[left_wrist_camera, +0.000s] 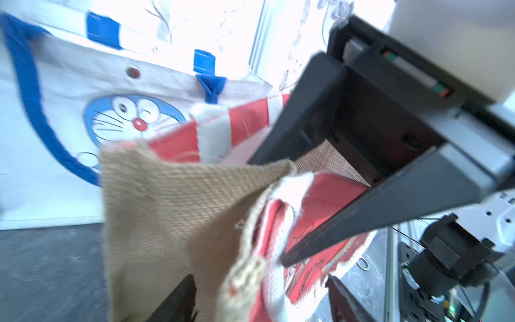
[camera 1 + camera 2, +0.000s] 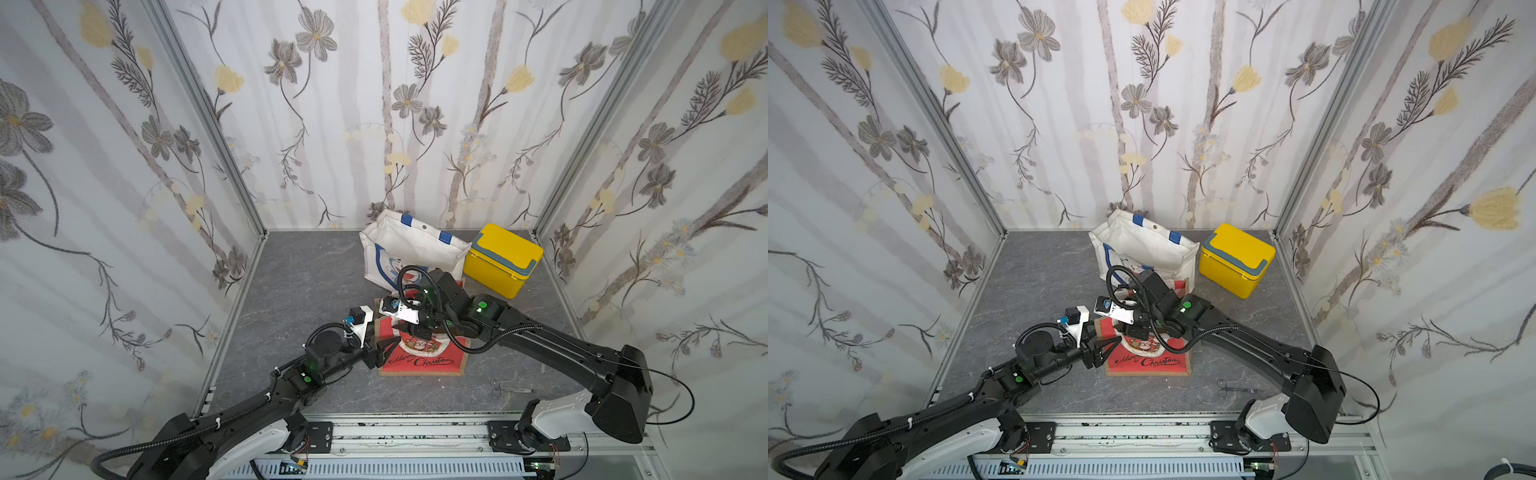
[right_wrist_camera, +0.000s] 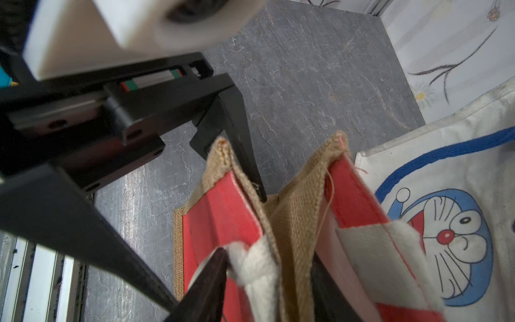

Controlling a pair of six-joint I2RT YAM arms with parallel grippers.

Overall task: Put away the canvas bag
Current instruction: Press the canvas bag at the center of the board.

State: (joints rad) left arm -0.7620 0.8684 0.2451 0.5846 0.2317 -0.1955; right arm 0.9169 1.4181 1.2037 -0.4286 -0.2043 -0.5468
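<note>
The canvas bag [image 2: 424, 361] is red with burlap edging and a "Merry Christmas" print, and lies mid-table in both top views [image 2: 1150, 361]. Its mouth is pulled up. My right gripper [image 3: 270, 287] comes down from above, closing on the rim's burlap fold [image 3: 298, 223] and white handle [image 3: 250, 267]. My left gripper [image 1: 260, 304] reaches in from the left, open, with the bag's loose edge [image 1: 172, 200] between its spread fingers. Both grippers meet over the bag's upper half in a top view, the right gripper [image 2: 409, 328] just above the left gripper [image 2: 388, 349].
A white Doraemon tote [image 2: 411, 249] stands open against the back wall, right behind the red bag. A yellow lidded box [image 2: 503, 259] sits at the back right. Small scissors [image 2: 505, 390] lie near the front right. Patterned walls close in three sides.
</note>
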